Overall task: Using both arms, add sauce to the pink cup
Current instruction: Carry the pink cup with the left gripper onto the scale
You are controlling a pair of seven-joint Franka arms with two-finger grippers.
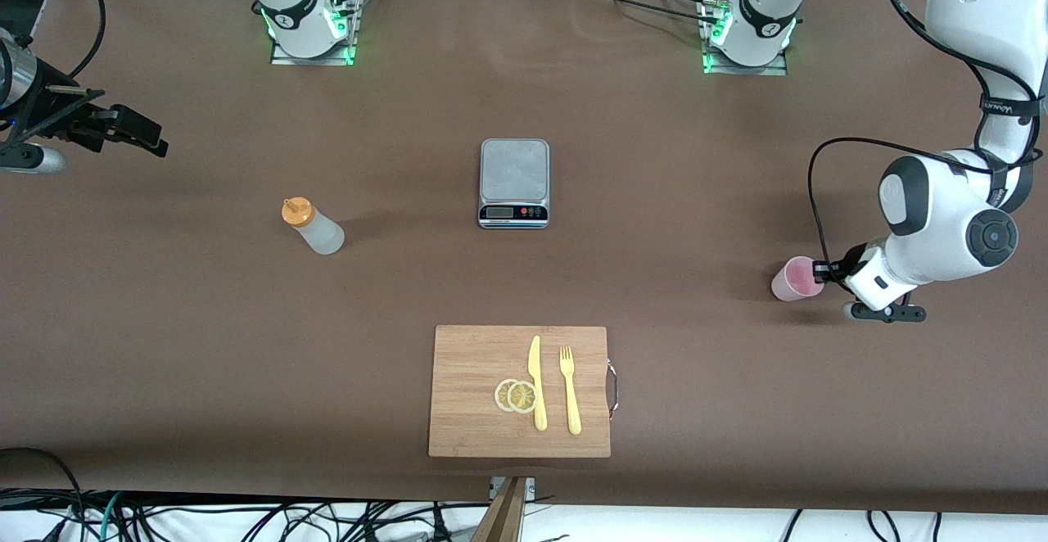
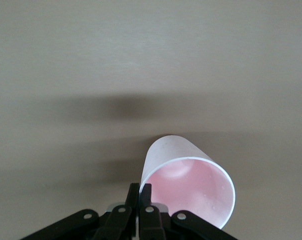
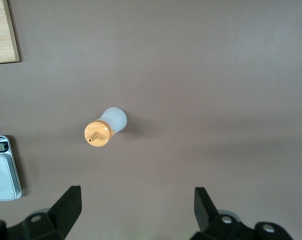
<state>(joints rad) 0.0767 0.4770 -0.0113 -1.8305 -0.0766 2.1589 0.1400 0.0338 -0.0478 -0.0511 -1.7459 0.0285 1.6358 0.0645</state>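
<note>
Front: left gripper point(image 1: 821, 272) at frame right, jaws clamped on pink cup point(image 1: 796, 279) rim; sauce bottle point(image 1: 312, 226) stands left-center. Left wrist: cup point(image 2: 188, 182) pinched. Right wrist: right gripper point(image 3: 137, 207) jaws wide, empty; next, descend onto bottle point(image 3: 105, 128).

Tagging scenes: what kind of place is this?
Likely a robotics lab bench staged as a kitchen: two arms bolted to a brown table, loose cables along its edge, a scale and cutting board.
</note>
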